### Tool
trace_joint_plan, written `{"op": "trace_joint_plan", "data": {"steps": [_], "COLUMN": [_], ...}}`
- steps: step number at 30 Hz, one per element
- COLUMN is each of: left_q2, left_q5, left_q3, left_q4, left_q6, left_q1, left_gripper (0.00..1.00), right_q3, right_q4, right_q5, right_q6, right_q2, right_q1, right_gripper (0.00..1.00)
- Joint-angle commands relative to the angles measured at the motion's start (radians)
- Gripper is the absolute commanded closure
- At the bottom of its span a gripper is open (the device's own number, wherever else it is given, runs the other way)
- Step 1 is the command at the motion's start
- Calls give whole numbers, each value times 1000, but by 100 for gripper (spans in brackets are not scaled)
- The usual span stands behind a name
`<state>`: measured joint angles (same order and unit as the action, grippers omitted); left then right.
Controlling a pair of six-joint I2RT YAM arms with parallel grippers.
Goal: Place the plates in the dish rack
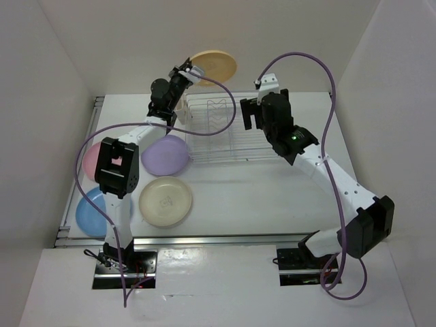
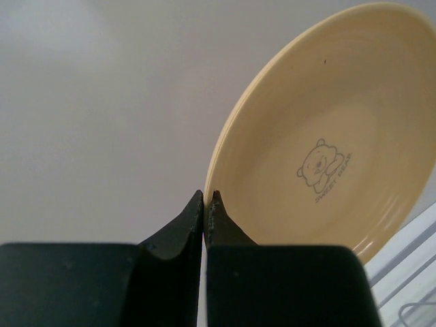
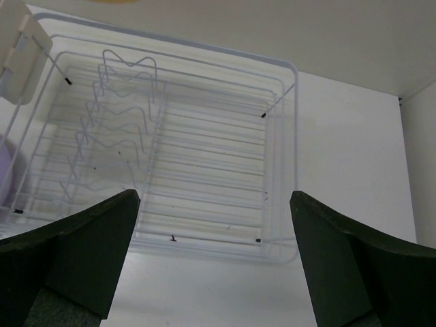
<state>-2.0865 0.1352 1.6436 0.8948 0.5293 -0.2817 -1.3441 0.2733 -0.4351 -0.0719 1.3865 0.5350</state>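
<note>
My left gripper (image 1: 191, 73) is shut on the rim of the orange plate (image 1: 216, 66) and holds it on edge in the air, above the back left of the dish rack (image 1: 231, 146). In the left wrist view the fingertips (image 2: 207, 196) pinch the plate (image 2: 327, 136), which has a bear print. Four plates lie flat on the table: lavender (image 1: 165, 154), pink (image 1: 90, 160), cream (image 1: 165, 201) and sky blue (image 1: 90, 211). My right gripper (image 1: 253, 112) is open over the rack's right end, with nothing between its fingers (image 3: 214, 197). No plate stands in the wire rack (image 3: 204, 129).
The rack's white cutlery cup (image 3: 19, 51) hangs at its left end. White walls enclose the table on three sides. A metal rail (image 1: 204, 240) runs along the near edge. The left arm's purple cable (image 1: 228, 112) loops over the rack.
</note>
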Motion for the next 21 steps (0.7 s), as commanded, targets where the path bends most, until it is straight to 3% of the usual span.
{"op": "trace_joint_plan", "data": {"steps": [1, 4, 21], "left_q2": [-10, -10, -90], "left_q5": [71, 139, 181], "left_q3": [55, 27, 44], "left_q4": [95, 75, 10], "left_q6": [154, 193, 308], "left_q1": [-8, -8, -17], "left_gripper": [100, 100, 100], "right_q3": [32, 66, 14], "right_q4": [27, 38, 9], "right_q5": [-53, -73, -53], "right_q6": [-3, -14, -32], "right_q2": [-69, -92, 31], "right_q1": [14, 14, -4], "right_gripper": [0, 0, 0]}}
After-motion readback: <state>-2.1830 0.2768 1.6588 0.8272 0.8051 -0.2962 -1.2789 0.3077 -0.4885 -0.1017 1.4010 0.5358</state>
